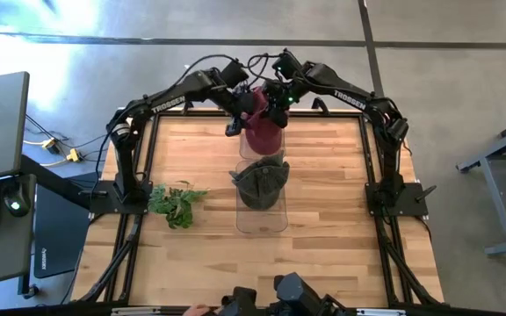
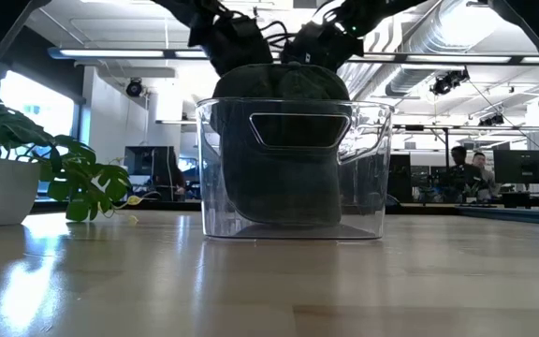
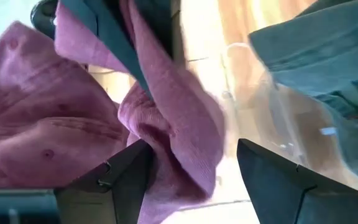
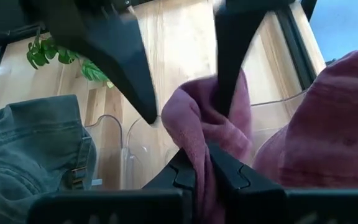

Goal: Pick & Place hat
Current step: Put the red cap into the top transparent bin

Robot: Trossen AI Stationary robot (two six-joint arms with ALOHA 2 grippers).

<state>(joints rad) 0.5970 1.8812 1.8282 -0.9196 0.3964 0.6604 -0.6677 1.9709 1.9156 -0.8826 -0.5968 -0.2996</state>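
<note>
A maroon hat hangs at the table's far middle, over the far end of a clear plastic bin. A dark green hat sits upright inside the bin, filling it. My right gripper is shut on a fold of the maroon hat. My left gripper is open, its fingers on either side of that same fold. In the low view the bin and the green hat hide the maroon hat. My right gripper pinches a bunched fold of the maroon hat between its two fingers; how many layers, I cannot tell. The rest of the hat hangs beside and below the fingers, slack. My left gripper has the same fold lying against the inner side of one finger. Its other finger stands clear of the cloth.
A potted plant stands left of the bin. The wooden table top is bare to the right of the bin and in front of it. The arms' frames run along both table sides. People sit at desks in the room behind.
</note>
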